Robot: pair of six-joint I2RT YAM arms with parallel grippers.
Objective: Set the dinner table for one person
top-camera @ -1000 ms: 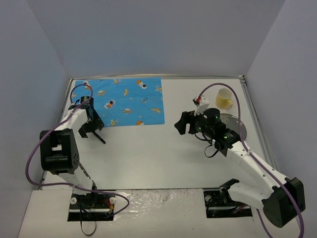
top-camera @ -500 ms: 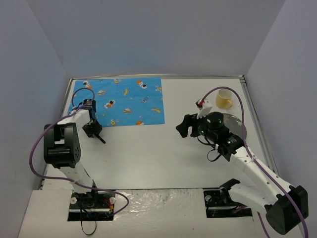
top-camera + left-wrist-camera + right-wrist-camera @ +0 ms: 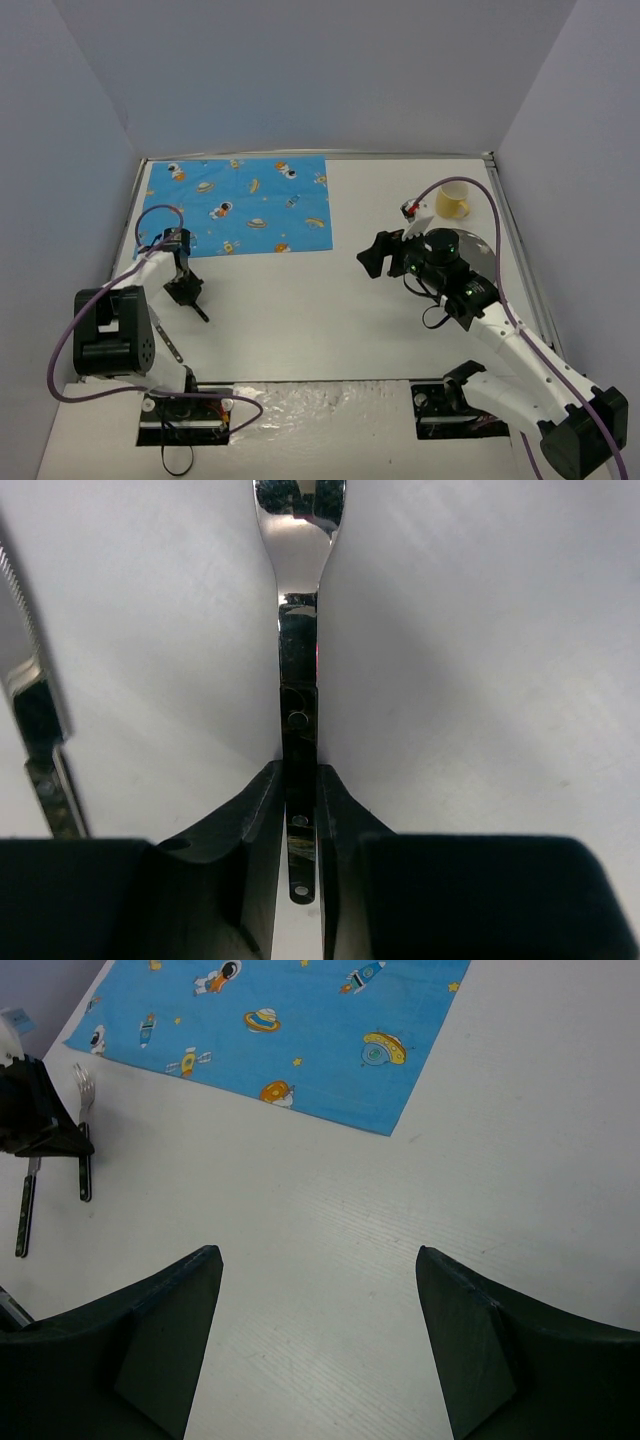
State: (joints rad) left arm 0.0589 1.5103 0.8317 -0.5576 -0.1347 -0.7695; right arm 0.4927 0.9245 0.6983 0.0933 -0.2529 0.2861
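Observation:
On the white dinner table [image 3: 300,320], at its left side, my left gripper [image 3: 186,290] points down and is shut on the dark handle of a fork [image 3: 298,660]. In the left wrist view the jaws [image 3: 300,780] press both sides of that handle, and the shiny head points away. A knife [image 3: 35,700] with a serrated blade lies just left of the fork. The right wrist view shows the fork [image 3: 84,1150] and the knife [image 3: 24,1210] side by side. My right gripper [image 3: 375,255] hangs open over the table's middle right, with nothing between its fingers [image 3: 180,1310].
A bright blue cartoon-print mat [image 3: 240,205] lies flat at the back left. A yellow cup [image 3: 452,200] stands at the back right. Just in front of it a grey plate [image 3: 478,245] is partly hidden by the right arm. Side walls close in the table.
My left gripper has closed on the fork's handle and shifted a little toward the near edge. The right arm has drifted slightly to the right, its jaws unchanged.

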